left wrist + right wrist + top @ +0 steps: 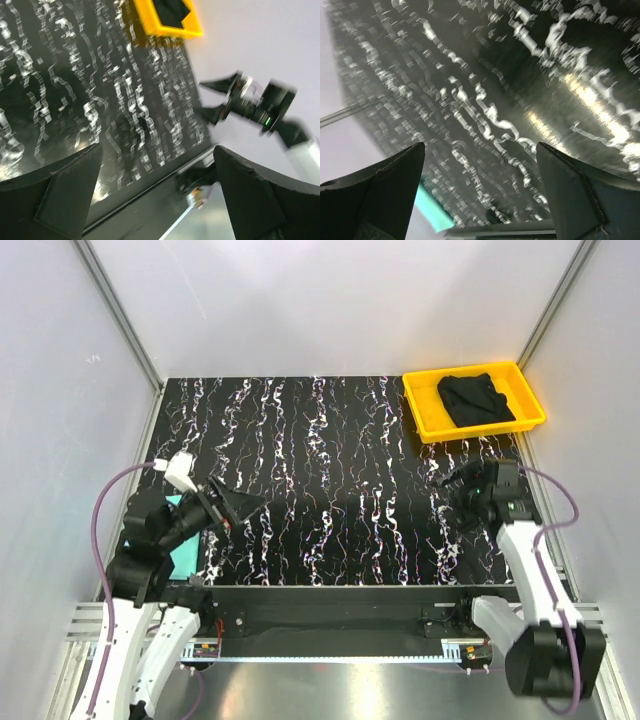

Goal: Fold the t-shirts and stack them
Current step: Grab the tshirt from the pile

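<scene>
The black t-shirt [476, 400] lies bunched in the yellow tray [420, 415] at the far right; it also shows in the left wrist view [172, 11]. The teal t-shirt [187, 550] lies at the near left edge, mostly hidden under my left arm; a strip of it shows in the right wrist view [432, 210]. My left gripper [250, 505] is open and empty over the mat, pointing right, and its jaws stand wide apart in its own view [157, 150]. My right gripper [452, 492] is open and empty, pointing left, also seen in its own view [481, 145].
A black mat with white streaks [330, 470] covers the table. White walls close in the left, back and right sides. The yellow tray [165, 27] sits in the far right corner. The table's front rail [320, 595] runs along the near edge.
</scene>
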Robot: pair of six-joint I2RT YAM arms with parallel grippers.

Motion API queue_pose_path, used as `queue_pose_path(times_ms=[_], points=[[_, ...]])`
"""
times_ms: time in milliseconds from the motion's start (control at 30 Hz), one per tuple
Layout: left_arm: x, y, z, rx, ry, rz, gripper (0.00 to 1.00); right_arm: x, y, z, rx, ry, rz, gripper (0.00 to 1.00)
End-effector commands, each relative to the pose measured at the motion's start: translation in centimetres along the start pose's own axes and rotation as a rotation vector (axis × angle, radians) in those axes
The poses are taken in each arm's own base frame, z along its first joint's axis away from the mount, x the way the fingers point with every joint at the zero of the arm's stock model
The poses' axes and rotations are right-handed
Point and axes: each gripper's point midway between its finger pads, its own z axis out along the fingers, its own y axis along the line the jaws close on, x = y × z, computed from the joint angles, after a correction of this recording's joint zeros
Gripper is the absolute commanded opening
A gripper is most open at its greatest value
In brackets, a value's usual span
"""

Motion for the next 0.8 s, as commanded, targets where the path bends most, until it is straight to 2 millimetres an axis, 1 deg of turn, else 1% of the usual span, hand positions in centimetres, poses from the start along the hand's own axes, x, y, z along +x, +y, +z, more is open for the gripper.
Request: queue_pose_path(times_ms=[0,33,67,100,133,167,200,233,267,300,333,400,433,467,500,567,600,667,700,733,767], points=[[0.6,1.0,-1.8,-0.07,-0.001,0.124,0.99,-3.7,-0.2,0.3,0.136,-0.109,-0.138,1.0],[1.0,1.2,-2.2,-0.082,0.014,0.129,0.99,-5.1,1.2,0.7,0.142,-0.121,-0.175,1.0],[1.2,1.1,-2.3,-0.079,0.027,0.135,0.99,-5.8,2.0,0.8,0.142,-0.128,-0.188,1.0],[1.7,0.6,-2.6,-0.053,0.057,0.148,0.99,-7.0,3.5,1.1,0.134,-0.136,-0.219,1.0],[1.9,0.4,-2.6,-0.044,0.077,0.149,0.99,-8.5,3.8,1.1,0.14,-0.164,-0.208,1.0],[2.4,0.6,-2.4,-0.045,0.117,0.136,0.99,-9.6,4.4,1.2,0.134,-0.18,-0.206,1.0],[2.6,0.3,-2.4,-0.035,0.144,0.149,0.99,-11.5,6.7,0.9,0.085,-0.23,-0.219,1.0],[3.3,0.4,-2.5,-0.037,0.187,0.128,0.99,-13.3,6.3,2.1,0.13,-0.25,-0.209,1.0],[3.6,0.7,-2.1,-0.038,0.224,0.125,0.99,-14.3,6.9,2.6,0.138,-0.262,-0.224,1.0],[3.9,0.5,-2.0,-0.023,0.242,0.121,0.99,-16.8,9.0,2.0,0.132,-0.327,-0.271,1.0],[3.8,0.4,-2.0,-0.015,0.242,0.128,0.99,-18.4,8.1,4.0,0.199,-0.336,-0.28,1.0],[3.1,-0.7,-2.6,0.016,0.209,0.196,0.99,-21.4,8.3,4.7,0.24,-0.381,-0.289,1.0],[2.7,-0.9,-2.8,0.017,0.188,0.222,0.99,-23.4,8.9,5.7,0.251,-0.405,-0.283,1.0],[2.4,-1.1,-2.9,0.019,0.177,0.239,0.99,-25.1,8.7,6.0,0.26,-0.426,-0.263,1.0],[2.1,-1.5,-3.0,0.024,0.173,0.256,0.99,-26.6,9.2,7.4,0.257,-0.434,-0.247,1.0],[2.4,-1.9,-2.8,0.049,0.196,0.258,0.99,-28.2,9.5,8.7,0.244,-0.429,-0.225,0.98],[2.4,-2.0,-2.5,0.06,0.206,0.265,0.99,-29.4,9.8,10.2,0.233,-0.436,-0.223,0.97],[2.3,-2.2,-2.4,0.073,0.212,0.278,0.99,-30.2,10.6,12.5,0.187,-0.424,-0.233,0.97],[2.1,-2.5,-2.4,0.082,0.209,0.296,0.99,-31.3,11.0,14.7,0.155,-0.416,-0.247,0.96],[2.1,-2.4,-2.2,0.085,0.219,0.298,0.99,-31.2,11.7,15.9,0.115,-0.384,-0.257,0.94],[2.2,-2.5,-2.2,0.095,0.228,0.312,0.99,-31.6,12.1,16.8,0.096,-0.378,-0.265,0.93]])
